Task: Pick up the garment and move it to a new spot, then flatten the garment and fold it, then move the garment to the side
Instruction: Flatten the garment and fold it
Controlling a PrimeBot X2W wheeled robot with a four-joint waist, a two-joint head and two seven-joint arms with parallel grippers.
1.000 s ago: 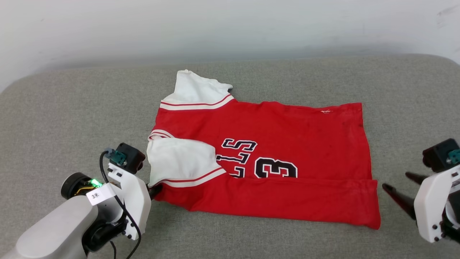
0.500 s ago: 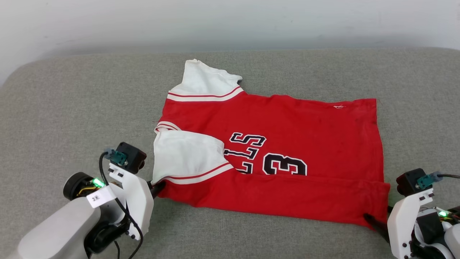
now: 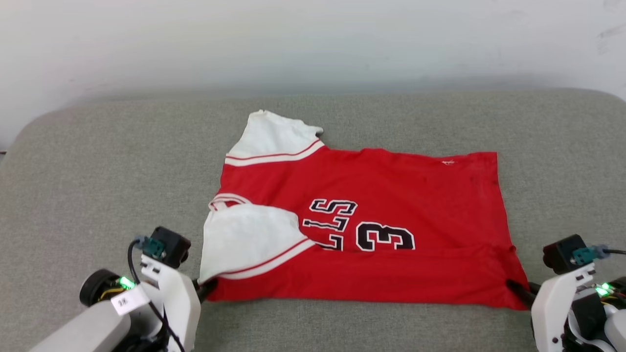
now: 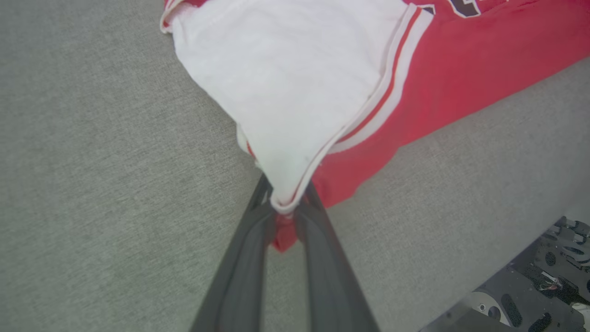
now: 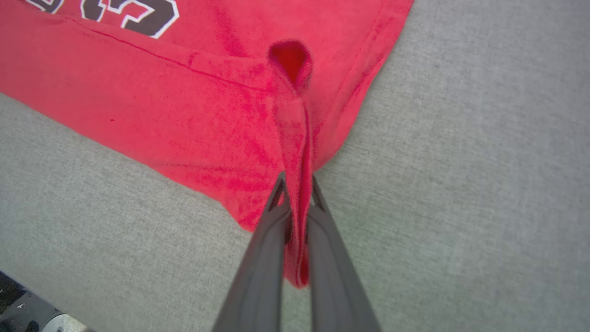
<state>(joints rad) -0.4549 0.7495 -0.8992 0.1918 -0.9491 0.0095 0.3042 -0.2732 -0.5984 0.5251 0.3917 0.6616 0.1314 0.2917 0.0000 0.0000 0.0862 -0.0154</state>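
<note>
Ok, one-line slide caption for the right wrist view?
Right gripper shut on the red garment corner, over the grey cushion.

The garment [image 3: 371,230] is viewed whole from above by the head view; its near corners are shared close-up by wrist views

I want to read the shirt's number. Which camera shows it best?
The head view: the number sits plainly on the red garment, one edge under a fold. Both wrist views catch a cut-off scrap of black lettering at the top.
</note>
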